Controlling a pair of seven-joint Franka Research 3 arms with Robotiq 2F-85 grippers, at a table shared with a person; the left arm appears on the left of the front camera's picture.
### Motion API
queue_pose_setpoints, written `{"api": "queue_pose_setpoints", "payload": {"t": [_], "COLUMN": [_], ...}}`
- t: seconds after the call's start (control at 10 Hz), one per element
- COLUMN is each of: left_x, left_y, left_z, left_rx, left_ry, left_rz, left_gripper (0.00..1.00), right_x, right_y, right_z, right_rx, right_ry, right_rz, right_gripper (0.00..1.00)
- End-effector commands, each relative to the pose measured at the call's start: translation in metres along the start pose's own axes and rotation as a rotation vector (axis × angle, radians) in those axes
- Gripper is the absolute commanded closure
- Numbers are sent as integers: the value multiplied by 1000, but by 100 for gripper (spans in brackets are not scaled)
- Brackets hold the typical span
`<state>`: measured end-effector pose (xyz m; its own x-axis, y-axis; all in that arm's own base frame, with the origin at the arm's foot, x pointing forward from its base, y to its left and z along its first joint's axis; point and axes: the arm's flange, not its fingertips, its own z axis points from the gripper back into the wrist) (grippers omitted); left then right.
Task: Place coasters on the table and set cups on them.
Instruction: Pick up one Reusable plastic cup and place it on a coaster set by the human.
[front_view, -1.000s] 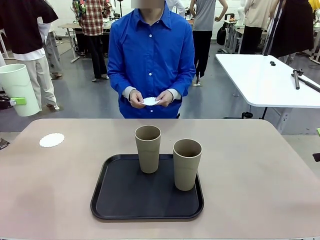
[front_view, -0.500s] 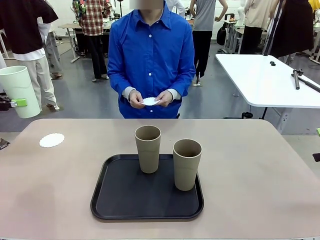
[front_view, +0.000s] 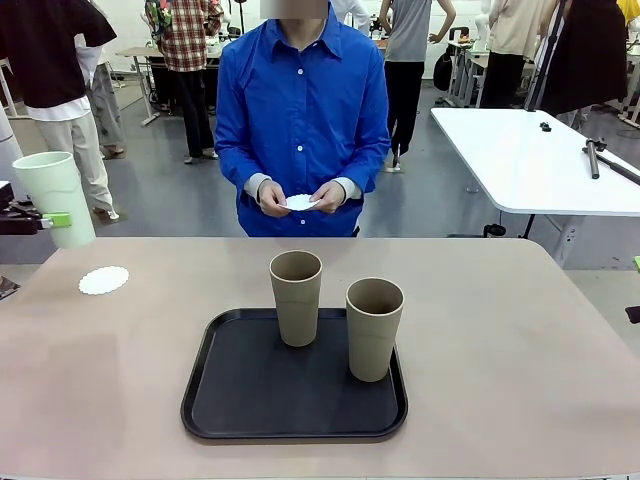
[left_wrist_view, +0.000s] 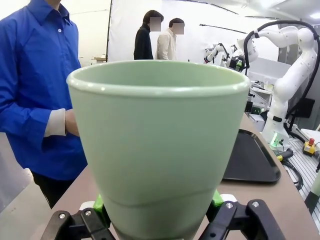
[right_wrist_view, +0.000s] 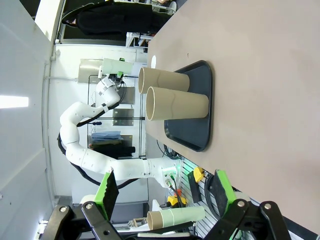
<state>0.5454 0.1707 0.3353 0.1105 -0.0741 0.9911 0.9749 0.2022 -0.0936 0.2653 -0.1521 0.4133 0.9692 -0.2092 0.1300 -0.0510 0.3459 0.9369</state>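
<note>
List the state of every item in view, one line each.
mint cup: upright, held off the table, not on a coaster.
left gripper: jaws shut on the mint cup.
right gripper: jaws open, empty.
rear tan cup: upright, empty, on the tray.
front tan cup: upright, empty, on the tray.
table coaster: flat on the table, bare.
held coaster: in the person's hands.

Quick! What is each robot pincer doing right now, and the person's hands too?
Left pincer: shut on the mint green cup.
Right pincer: open, holding nothing.
Person's hands: holding a white coaster between them.
</note>
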Motion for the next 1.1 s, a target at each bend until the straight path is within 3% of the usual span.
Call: {"api": "queue_pose_setpoints", "payload": {"t": [0.0, 0.6, 1.0], "left_x": [-8, -65, -92], "left_y": [13, 40, 46], "left_z": [0, -2, -2], "left_rx": [-21, -48, -45], "left_ry": [2, -65, -39], "left_rz": [-50, -17, -68], "left_gripper": [16, 16, 16], "right_x": [0, 0, 0], "right_y": [1, 1, 1], "right_z": [0, 0, 0], "right_rx": [11, 11, 11], "right_ry": [-2, -2, -2], "right_rz": [9, 9, 9], "right_gripper": [0, 0, 0]}}
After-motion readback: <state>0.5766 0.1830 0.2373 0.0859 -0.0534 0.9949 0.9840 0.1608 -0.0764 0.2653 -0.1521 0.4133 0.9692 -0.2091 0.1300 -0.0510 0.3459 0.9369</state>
